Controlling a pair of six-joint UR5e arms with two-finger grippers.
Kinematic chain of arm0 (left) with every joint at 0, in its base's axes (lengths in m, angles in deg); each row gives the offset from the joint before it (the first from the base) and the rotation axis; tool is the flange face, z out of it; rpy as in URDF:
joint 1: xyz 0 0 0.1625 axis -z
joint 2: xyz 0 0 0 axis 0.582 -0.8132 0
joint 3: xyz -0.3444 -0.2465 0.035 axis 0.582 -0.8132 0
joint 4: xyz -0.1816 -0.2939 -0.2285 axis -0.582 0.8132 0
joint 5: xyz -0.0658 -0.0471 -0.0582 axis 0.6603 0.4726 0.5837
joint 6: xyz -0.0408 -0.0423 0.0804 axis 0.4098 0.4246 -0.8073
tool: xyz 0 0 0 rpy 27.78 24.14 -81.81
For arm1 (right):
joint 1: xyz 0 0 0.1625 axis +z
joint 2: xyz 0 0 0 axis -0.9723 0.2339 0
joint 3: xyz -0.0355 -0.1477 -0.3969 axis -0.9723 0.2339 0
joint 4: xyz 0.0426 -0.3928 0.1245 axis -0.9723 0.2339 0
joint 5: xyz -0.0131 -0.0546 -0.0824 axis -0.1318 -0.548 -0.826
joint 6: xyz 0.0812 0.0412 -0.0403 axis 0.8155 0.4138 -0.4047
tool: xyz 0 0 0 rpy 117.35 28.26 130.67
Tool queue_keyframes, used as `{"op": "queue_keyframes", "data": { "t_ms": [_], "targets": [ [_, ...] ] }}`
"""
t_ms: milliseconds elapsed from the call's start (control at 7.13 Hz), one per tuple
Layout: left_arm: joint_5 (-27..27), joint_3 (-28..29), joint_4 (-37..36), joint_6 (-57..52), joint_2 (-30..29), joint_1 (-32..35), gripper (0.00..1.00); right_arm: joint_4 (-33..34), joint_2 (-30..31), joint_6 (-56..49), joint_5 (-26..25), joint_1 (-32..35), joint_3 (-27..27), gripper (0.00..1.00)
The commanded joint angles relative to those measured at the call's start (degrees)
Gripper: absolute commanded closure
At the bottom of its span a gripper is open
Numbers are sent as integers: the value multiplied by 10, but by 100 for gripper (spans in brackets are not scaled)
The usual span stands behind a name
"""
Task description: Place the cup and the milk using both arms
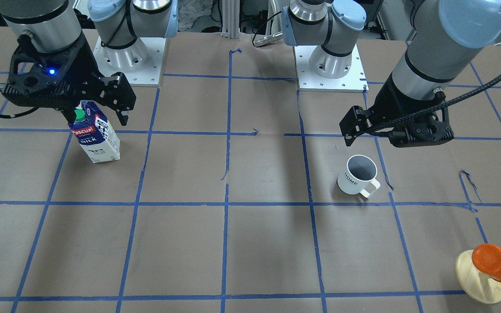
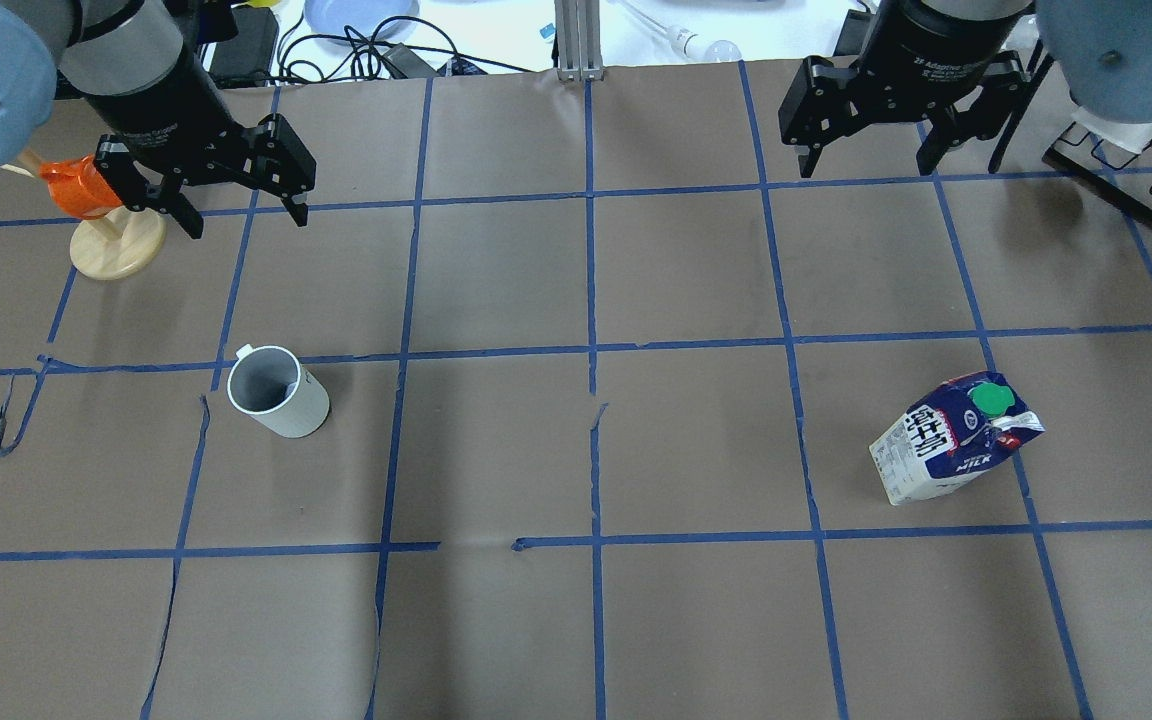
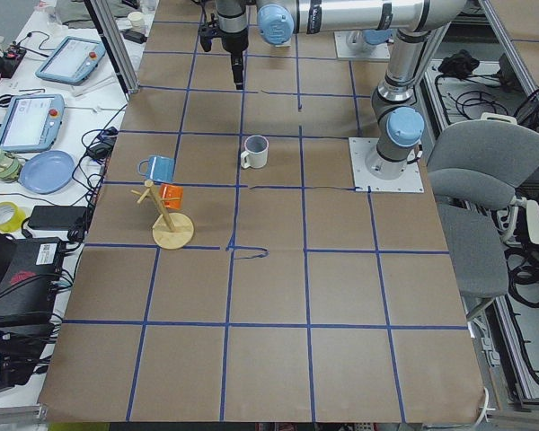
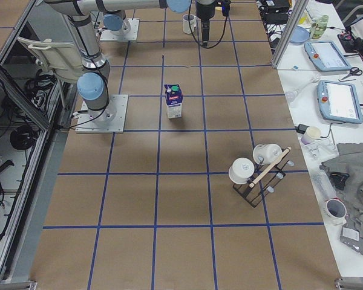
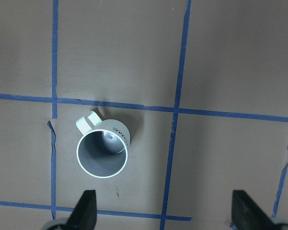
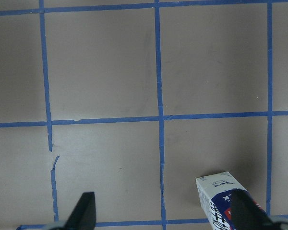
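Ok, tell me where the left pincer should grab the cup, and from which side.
Take the cup by its rim, straight down from above. It stands upright with its mouth open, so the open left pincer could likely put one finger inside and one outside. Pick the wall opposite the handle, which points away from the robot.

One HOME cup, one milk, two arms, two mug racks.

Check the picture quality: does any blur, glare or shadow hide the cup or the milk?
Overhead: even light, cup and milk sharp, only faint shadows on the paper. Front-facing: sharp, no glare. Left wrist: cup slightly soft but clear. Right wrist: the milk is cropped by the bottom edge.
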Motion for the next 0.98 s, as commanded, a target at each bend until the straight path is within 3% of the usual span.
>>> {"op": "queue_keyframes", "data": {
  "t_ms": [0,841],
  "targets": [
    [1,1,-2,0,0,0,0,0,0,0,0,0,0,0],
    [1,0,0,0,7,2,0,-1,0,0,0,-1,-1,0]
  ]
}}
